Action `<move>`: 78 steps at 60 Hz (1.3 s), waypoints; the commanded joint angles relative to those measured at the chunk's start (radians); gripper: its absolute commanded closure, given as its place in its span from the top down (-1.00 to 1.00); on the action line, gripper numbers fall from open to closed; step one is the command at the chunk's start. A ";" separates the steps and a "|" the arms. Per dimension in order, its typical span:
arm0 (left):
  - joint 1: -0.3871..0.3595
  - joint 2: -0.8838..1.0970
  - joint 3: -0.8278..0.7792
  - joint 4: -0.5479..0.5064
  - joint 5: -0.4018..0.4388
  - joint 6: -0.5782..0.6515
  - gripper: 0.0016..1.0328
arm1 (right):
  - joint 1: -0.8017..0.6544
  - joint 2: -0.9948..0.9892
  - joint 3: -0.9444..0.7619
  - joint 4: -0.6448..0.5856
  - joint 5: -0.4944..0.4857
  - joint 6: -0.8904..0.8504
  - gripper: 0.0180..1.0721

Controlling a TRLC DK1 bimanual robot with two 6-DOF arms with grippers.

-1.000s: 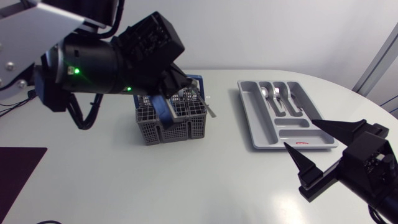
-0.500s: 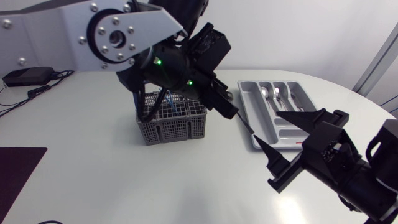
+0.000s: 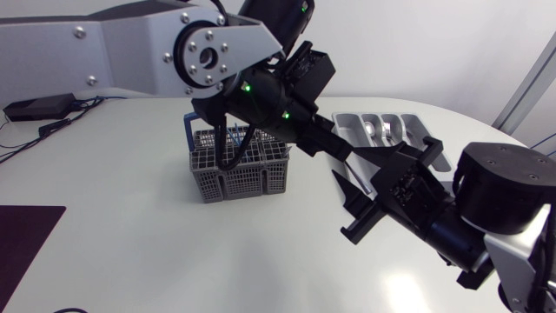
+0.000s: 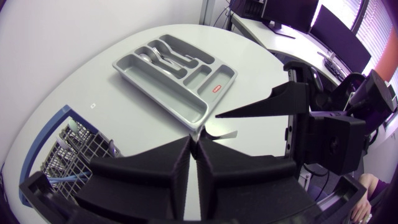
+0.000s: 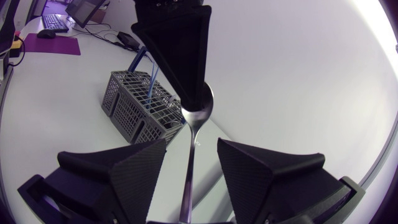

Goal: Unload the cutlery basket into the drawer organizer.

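Note:
My left gripper (image 3: 343, 149) is shut on a metal spoon (image 5: 198, 112), pinching it at the bowl end above the table between basket and organizer. The spoon's handle runs down between the fingers of my right gripper (image 5: 189, 155), which stand open with a gap on each side of it. In the left wrist view my pinched fingertips (image 4: 194, 146) point at the right gripper's finger (image 4: 267, 106). The grey cutlery basket (image 3: 239, 169) with a blue handle (image 5: 146, 74) stands behind the left arm. The grey drawer organizer (image 3: 347, 120) holds spoons (image 3: 375, 129).
A dark mat (image 3: 26, 243) lies at the table's front left edge. A black power brick with cable (image 3: 39, 106) sits at the back left. My right gripper (image 3: 360, 178) and arm cover much of the organizer (image 4: 174, 93) in the head view.
My left arm carried the spoon from the basket rightward toward the organizer. My right arm came in from the front right to meet it, and its fingers narrowed around the handle.

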 commanded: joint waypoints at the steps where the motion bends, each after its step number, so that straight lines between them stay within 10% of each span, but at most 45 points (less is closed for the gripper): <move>1: 0.003 0.020 0.039 -0.010 0.017 -0.034 -0.84 | 0.006 0.037 0.029 0.024 0.013 -0.023 -0.11; 65: -0.001 0.020 0.022 -0.015 0.020 -0.033 -0.81 | 0.005 0.051 0.006 0.033 0.017 -0.029 -0.87; 78: 0.005 0.020 0.031 -0.017 0.018 -0.038 -0.34 | 0.006 0.040 -0.007 0.007 -0.004 -0.030 -0.88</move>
